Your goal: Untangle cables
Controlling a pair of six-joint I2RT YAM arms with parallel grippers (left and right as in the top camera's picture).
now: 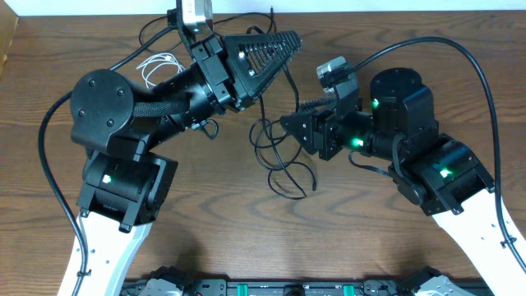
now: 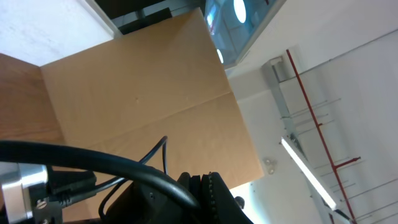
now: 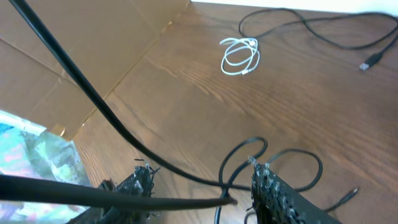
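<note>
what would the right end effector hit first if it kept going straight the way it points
Most likely the black cable loops just ahead of the right end effector, though depth is unclear.

One white cable (image 1: 159, 67), short and thin, lies wound in a small loose coil flat on the tabletop (image 1: 205, 222) toward 10 o'clock, apart from the others. One black cable (image 1: 283, 168) lies near the centre in several overlapping loops, crossed over itself, with a strand running up from it toward 12 o'clock. A second black cable (image 3: 311, 28) trails in slack curves along the far edge between 11 and 12 o'clock, its plug end (image 3: 371, 62) lying free on the wood.
</note>
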